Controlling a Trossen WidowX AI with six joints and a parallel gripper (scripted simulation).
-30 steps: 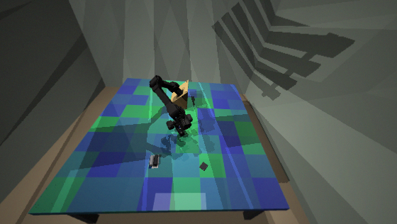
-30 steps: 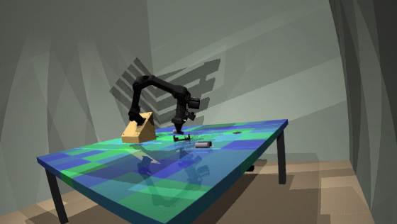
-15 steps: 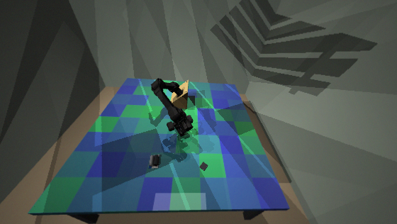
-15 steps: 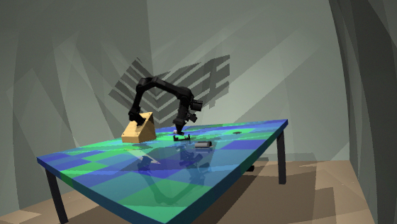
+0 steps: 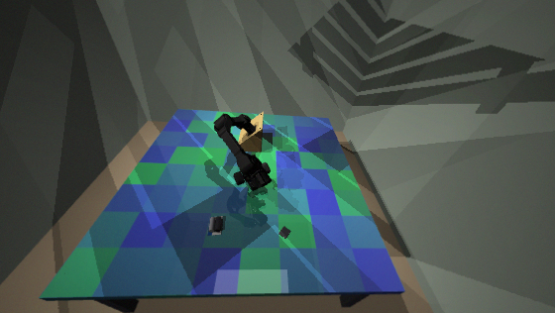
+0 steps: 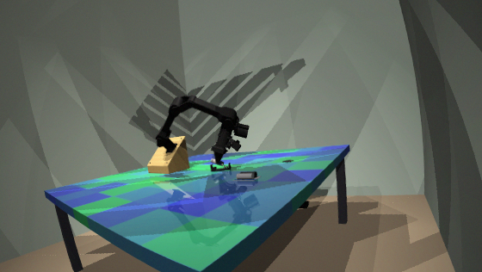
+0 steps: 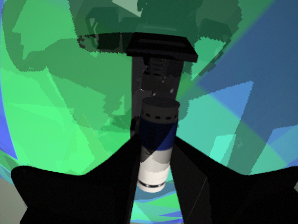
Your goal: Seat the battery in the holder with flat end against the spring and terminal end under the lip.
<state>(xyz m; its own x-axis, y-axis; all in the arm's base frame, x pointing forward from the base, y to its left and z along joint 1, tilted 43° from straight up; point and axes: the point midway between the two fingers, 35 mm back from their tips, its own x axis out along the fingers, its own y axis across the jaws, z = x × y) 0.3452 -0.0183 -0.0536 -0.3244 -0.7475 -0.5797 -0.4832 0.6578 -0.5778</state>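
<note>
See battery [image 7: 157, 161] clasped between fingers of gripper [image 5: 256, 186] [image 6: 218, 162] [image 7: 154, 140], dark at spring-facing end, blue-banded, white below (black ring near the pale end). Find holder [image 6: 220, 170] [image 7: 159, 46] below, spring toward far wall; cannot confirm contact or seating. Note near end hidden by battery and fingers. Record grey cylinder [image 5: 216, 224] [image 6: 247, 176] and small dark square [image 5: 284, 232] well apart on table [image 5: 173, 271] [image 6: 142, 215], clear of holder.

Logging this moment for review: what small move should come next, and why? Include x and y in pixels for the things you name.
Probably ease the battery [image 7: 159, 142] toward the spring [image 7: 157, 66], keeping the grip: the end effector [image 6: 219, 160] [image 7: 154, 140] holds it over the holder [image 7: 162, 47], its near end short of the coil.
</note>
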